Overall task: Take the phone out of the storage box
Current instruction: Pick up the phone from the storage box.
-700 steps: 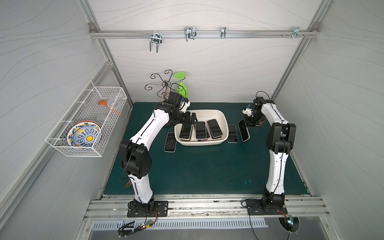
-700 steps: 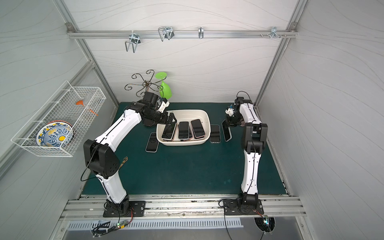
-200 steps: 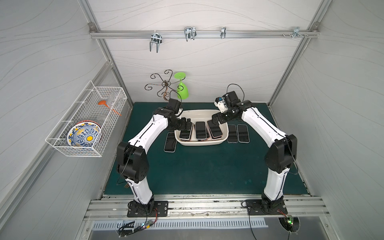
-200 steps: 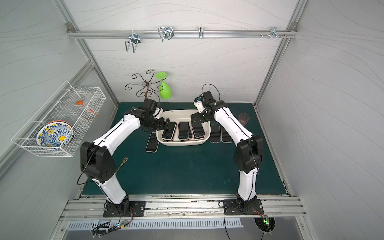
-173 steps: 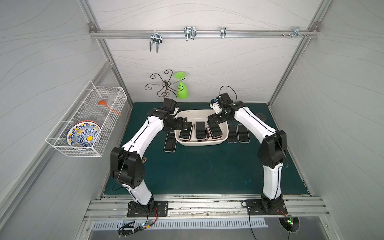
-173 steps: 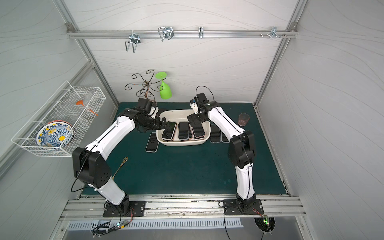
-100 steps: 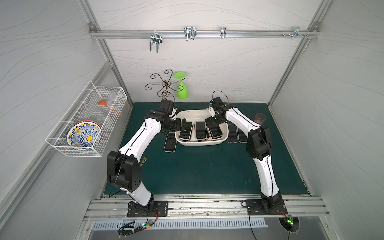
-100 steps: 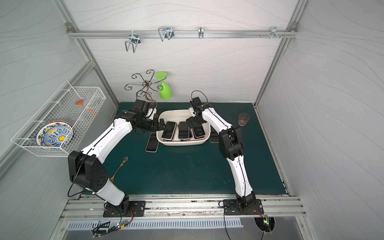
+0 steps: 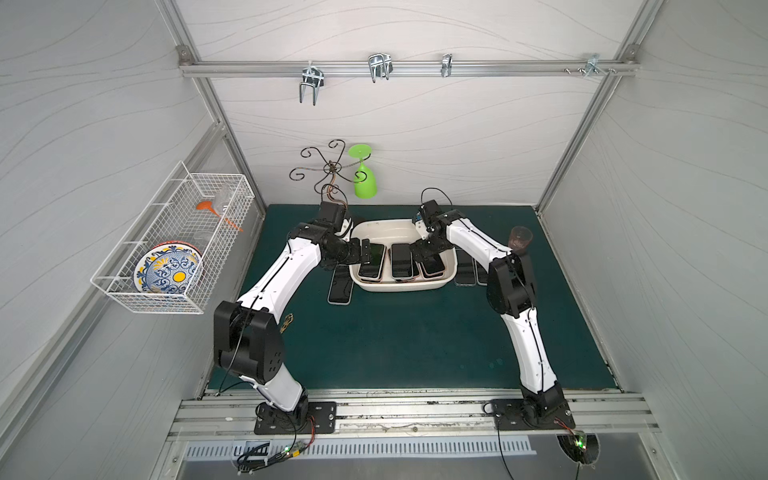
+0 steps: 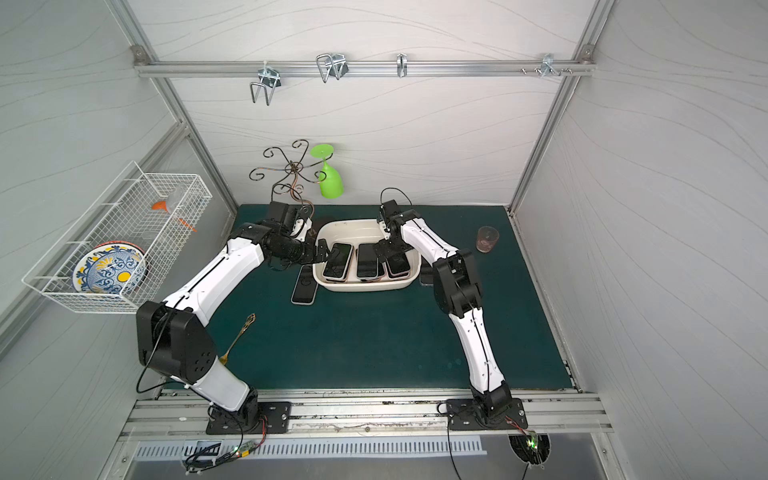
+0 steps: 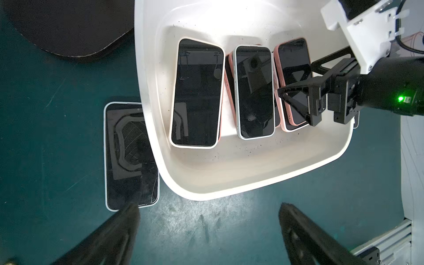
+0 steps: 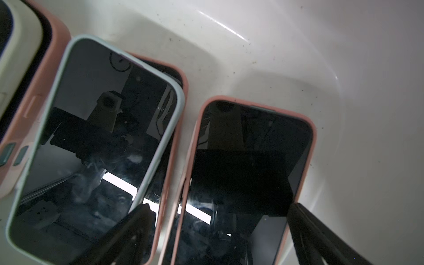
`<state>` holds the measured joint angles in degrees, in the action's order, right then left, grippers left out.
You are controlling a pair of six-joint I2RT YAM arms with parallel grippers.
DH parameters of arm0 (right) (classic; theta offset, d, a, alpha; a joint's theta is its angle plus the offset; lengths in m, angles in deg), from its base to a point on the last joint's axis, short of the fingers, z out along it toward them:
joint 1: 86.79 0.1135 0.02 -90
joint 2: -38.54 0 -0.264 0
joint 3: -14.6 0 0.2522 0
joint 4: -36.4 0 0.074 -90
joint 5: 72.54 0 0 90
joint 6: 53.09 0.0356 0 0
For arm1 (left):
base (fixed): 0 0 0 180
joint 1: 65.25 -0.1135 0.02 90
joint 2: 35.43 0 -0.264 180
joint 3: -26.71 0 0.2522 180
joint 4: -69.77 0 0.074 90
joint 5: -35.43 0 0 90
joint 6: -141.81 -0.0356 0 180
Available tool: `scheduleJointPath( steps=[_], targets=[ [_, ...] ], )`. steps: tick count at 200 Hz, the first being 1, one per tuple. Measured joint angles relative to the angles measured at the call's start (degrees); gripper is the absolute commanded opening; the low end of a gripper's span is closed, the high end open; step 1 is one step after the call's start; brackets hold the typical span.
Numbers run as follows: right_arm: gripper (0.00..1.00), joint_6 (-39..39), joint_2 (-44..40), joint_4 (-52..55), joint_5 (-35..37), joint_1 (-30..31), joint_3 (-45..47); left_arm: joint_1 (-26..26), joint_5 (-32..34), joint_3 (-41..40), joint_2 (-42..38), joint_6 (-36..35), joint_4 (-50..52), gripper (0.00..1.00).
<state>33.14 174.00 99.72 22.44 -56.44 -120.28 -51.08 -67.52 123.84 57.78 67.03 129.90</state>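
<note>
White-panelled cell, dark green desk [image 9: 395, 340]; the cream storage box [image 9: 401, 287] stands toward its far side.

Three stacks of phones [image 9: 402, 261] lie screen up in the box. The right fingers [image 12: 314, 234] are spread on either side of the pink-cased phone [image 12: 241, 172]; whether they touch it I cannot tell. The left fingers [image 11: 107, 236] hang spread beside the box, near a cracked phone [image 11: 130, 156] on the desk. A wire basket [image 9: 178, 216] with a painted plate [image 9: 168, 268] hangs on the left wall; a green goblet [image 9: 365, 185] hangs upside down from a curly stand [image 9: 328, 168] at the back.
</note>
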Motion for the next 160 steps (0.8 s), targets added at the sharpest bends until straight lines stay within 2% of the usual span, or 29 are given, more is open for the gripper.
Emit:
scheduleJointPath(
  steps=[160],
  targets=[
    [0.99, -0.59, 1.07, 1.55, 2.1, -0.59, -0.07, -0.2, -1.01, -0.66, 0.02, -0.04, -0.44, 0.99]
  ],
)
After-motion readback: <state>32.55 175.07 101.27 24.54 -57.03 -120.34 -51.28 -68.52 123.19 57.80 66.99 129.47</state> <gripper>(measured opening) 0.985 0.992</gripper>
